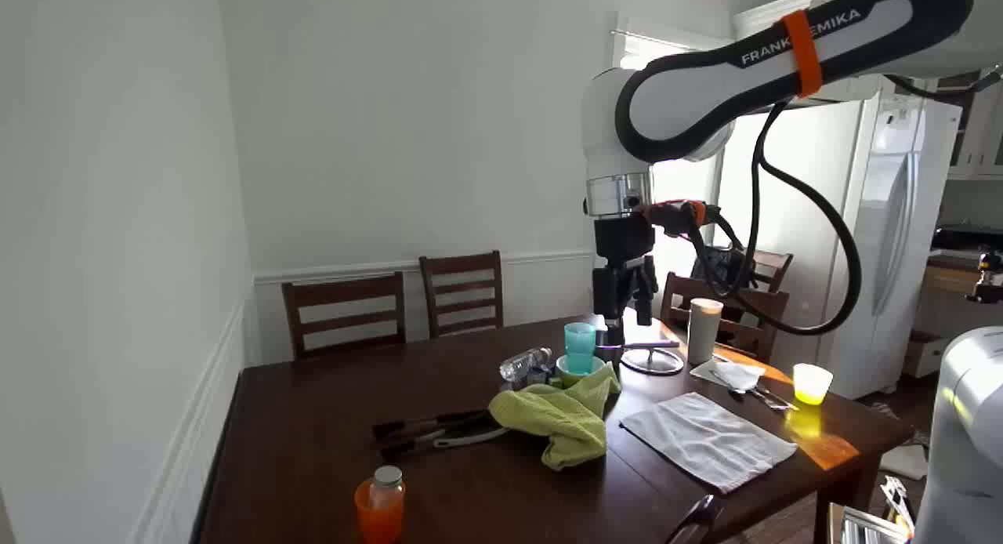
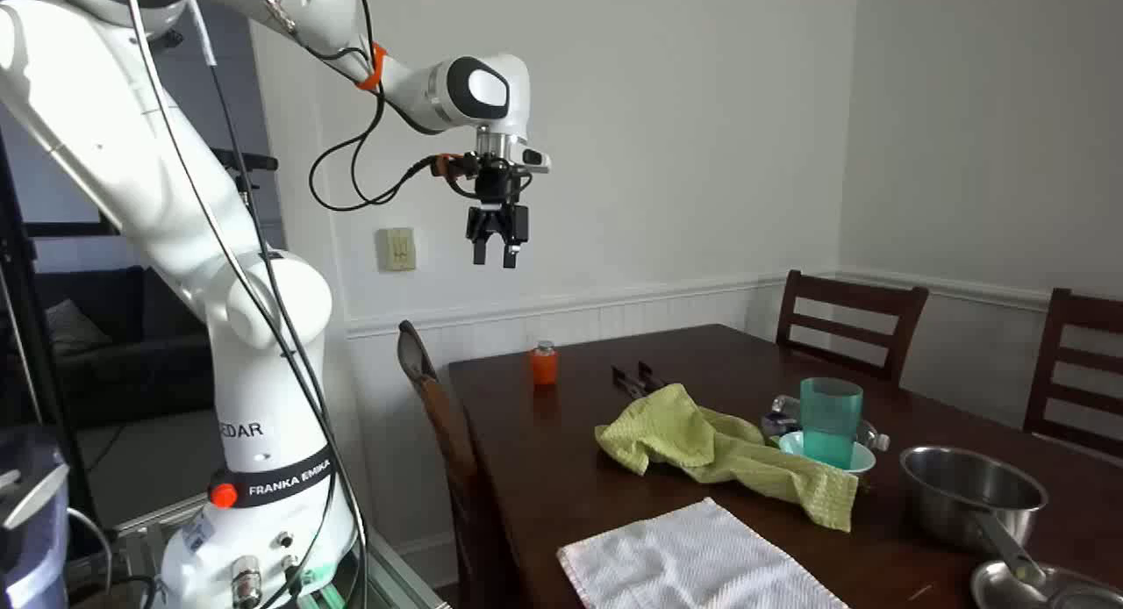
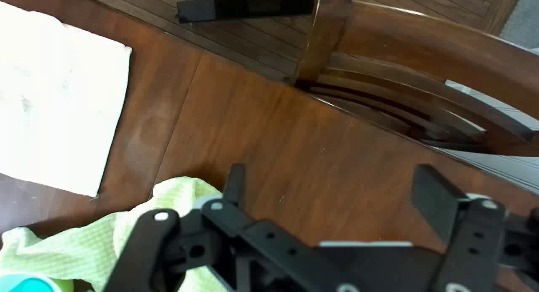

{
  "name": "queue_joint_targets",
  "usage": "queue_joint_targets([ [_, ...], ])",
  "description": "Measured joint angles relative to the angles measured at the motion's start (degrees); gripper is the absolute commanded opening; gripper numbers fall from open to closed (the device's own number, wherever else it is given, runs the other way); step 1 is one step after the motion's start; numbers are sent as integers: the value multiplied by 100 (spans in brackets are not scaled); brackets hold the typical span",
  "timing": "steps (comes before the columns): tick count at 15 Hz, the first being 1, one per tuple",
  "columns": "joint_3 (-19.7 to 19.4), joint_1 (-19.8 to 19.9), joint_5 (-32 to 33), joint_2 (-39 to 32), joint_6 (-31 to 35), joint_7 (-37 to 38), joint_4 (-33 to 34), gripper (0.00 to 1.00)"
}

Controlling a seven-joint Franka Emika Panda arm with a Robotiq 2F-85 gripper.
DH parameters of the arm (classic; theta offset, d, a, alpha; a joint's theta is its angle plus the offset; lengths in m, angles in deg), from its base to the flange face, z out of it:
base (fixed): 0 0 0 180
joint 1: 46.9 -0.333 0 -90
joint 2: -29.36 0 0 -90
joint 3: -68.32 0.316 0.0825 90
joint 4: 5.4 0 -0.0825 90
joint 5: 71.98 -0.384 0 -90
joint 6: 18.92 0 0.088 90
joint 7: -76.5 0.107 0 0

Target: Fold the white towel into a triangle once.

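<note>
The white towel (image 1: 709, 442) lies spread flat on the dark table, with some wrinkles. It also shows in an exterior view (image 2: 693, 561), cut off by the bottom edge. In the wrist view the white towel (image 3: 59, 102) is at the upper left, cut off by the left edge, and looks overexposed. My gripper (image 3: 330, 176) is open, with only bare table between its fingers. It hangs high above the table and apart from the towel, pointing down, in both exterior views (image 1: 631, 315) (image 2: 495, 256).
A crumpled green towel (image 1: 560, 418) lies beside the white towel. A teal cup (image 2: 831, 420), a steel pot (image 2: 969, 495), an orange cup (image 1: 380, 516), dark utensils (image 1: 439, 430), a tall grey cup (image 1: 704, 332) and a yellow cup (image 1: 811, 383) stand around. A chair (image 3: 421, 60) is at the table edge.
</note>
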Motion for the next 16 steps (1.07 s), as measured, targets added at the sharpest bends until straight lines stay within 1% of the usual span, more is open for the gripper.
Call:
queue_joint_targets([
  [11,-29,43,42,-25,1,14,-60,100],
  [14,-196,360,290,-91,159,145,-424,100],
  [16,-316,672,670,-118,522,353,-714,100],
])
